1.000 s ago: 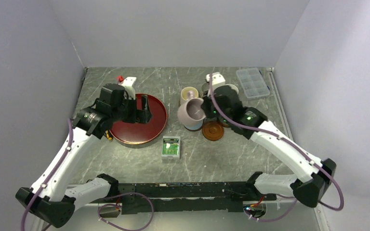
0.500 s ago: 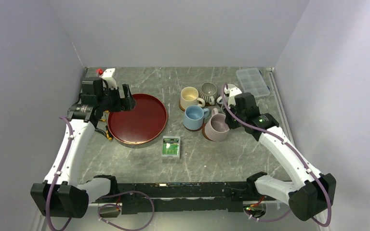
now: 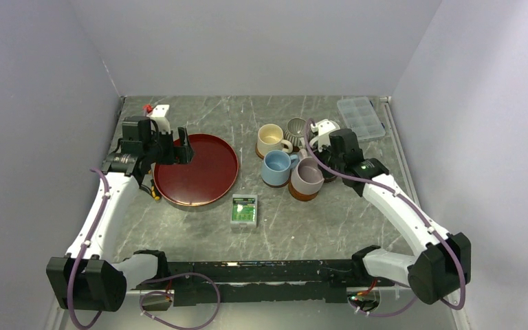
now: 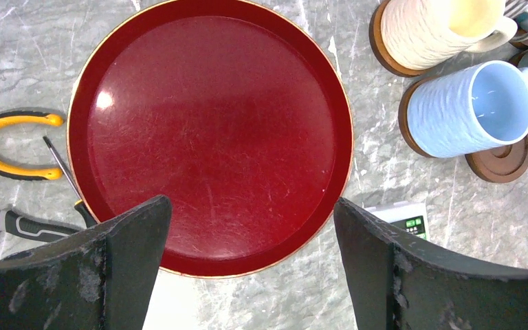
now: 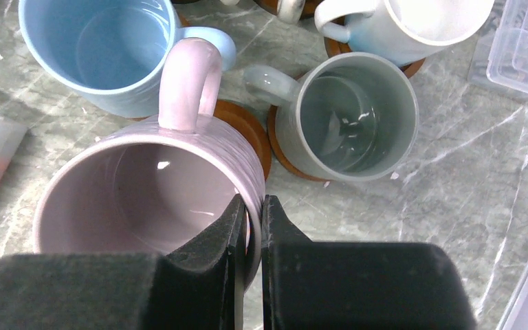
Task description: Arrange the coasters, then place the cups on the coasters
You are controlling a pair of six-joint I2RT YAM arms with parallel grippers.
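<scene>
- The right gripper [image 5: 250,206] is seen closed on the rim of the mauve-pink cup [image 5: 144,185], with one finger inside the wall and one outside, at the lower middle of the right wrist view.
- In the top view that cup is held upright, right of centre. It is over a reddish-brown coaster [image 5: 246,134] whose edge shows past the handle. Whether its base touches the coaster cannot be told.
- The light blue cup [image 5: 96,48] is found at the upper left of the wrist view. The grey-green cup [image 5: 354,117] is set right of centre on a coaster of its own, and the white cup [image 5: 419,20] is cut by the top edge.
- In the top view the cream cup [image 3: 270,137] and the striped cup [image 3: 295,128] are seen above the light blue one.
- The left gripper [image 4: 251,206] is held wide open, with nothing between its fingers, over the lower edge of the dark-red tray [image 4: 206,124].
- Yellow-handled pliers [image 4: 14,144] are seen left of the tray.
</scene>
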